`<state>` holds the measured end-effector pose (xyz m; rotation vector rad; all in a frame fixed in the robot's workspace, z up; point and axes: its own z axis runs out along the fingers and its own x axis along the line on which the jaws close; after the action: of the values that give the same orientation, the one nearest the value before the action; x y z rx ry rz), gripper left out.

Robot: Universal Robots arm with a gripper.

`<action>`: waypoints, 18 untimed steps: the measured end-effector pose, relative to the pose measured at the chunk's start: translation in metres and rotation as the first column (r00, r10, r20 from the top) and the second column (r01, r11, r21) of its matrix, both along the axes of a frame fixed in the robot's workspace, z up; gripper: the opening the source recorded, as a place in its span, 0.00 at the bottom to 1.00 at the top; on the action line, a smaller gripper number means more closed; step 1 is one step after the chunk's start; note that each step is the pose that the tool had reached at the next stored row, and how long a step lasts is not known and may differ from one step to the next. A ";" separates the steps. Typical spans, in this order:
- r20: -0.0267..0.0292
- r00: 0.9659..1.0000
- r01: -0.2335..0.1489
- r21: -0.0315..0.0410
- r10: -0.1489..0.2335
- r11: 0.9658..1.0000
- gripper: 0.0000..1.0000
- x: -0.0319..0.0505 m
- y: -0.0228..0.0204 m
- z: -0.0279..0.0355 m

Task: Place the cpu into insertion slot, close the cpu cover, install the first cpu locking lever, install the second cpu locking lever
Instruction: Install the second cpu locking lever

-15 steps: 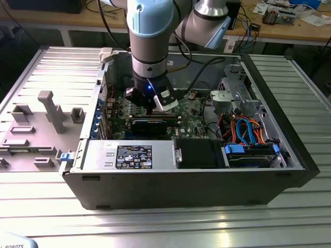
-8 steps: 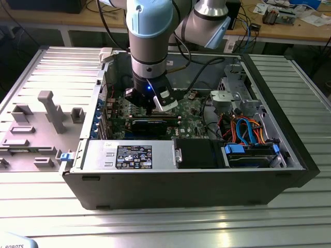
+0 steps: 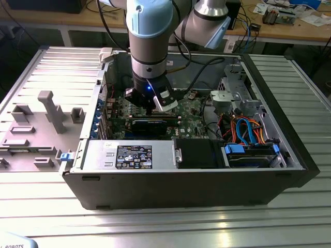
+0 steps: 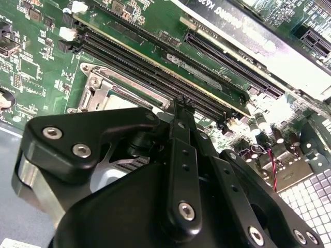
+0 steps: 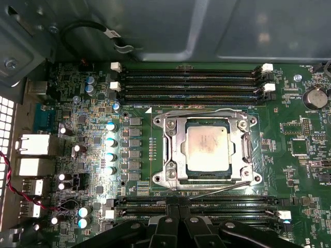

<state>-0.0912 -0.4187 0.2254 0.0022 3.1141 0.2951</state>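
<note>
The cpu (image 5: pixel 206 148), a flat square chip with a dull silver-grey top bearing a faint smudge, lies seated in the insertion slot (image 5: pixel 173 178) on the green motherboard (image 5: pixel 139 98), and the cpu cover (image 5: pixel 177 139), a thin silvery frame with a square cut-out, lies closed over its edges. A thin locking lever (image 5: pixel 220 191) runs along the slot's side nearest the pincer. The arm (image 3: pixel 148 31) reaches straight down into the open computer case (image 3: pixel 196 181), the pincer (image 5: pixel 178 209) poised just above the board beside the slot; its black fingers (image 4: pixel 181 116) are drawn together, clenched with nothing between them. Long black memory slots (image 5: pixel 191 80) flank the socket on two sides, and silver-topped capacitors (image 5: pixel 110 140) stand in a row nearby. The case rests on a ribbed metal bench (image 3: pixel 165 227).
</note>
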 end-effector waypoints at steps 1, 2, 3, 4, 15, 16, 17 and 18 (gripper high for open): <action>0.000 1.000 0.000 0.000 0.000 1.000 0.11 0.0000 0.0000 0.0000; 0.000 1.000 0.000 0.000 0.000 1.000 0.11 0.0000 0.0000 0.0000; 0.000 1.000 0.000 0.000 0.000 1.000 0.11 0.0000 0.0000 0.0000; 0.000 1.000 0.000 0.000 0.000 1.000 0.11 0.0000 0.0000 0.0000; 0.000 1.000 0.000 0.000 0.000 1.000 0.11 -0.0034 0.0000 -0.0019; 0.000 1.000 0.000 0.000 0.000 1.000 0.11 -0.0034 0.0001 -0.0027; 0.000 1.000 0.000 0.001 0.000 1.000 0.11 -0.0034 0.0002 -0.0038; 0.000 1.000 0.000 0.001 0.000 1.000 0.11 -0.0034 0.0002 -0.0050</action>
<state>-0.0946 -0.4185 0.2204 0.0021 3.1140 0.2969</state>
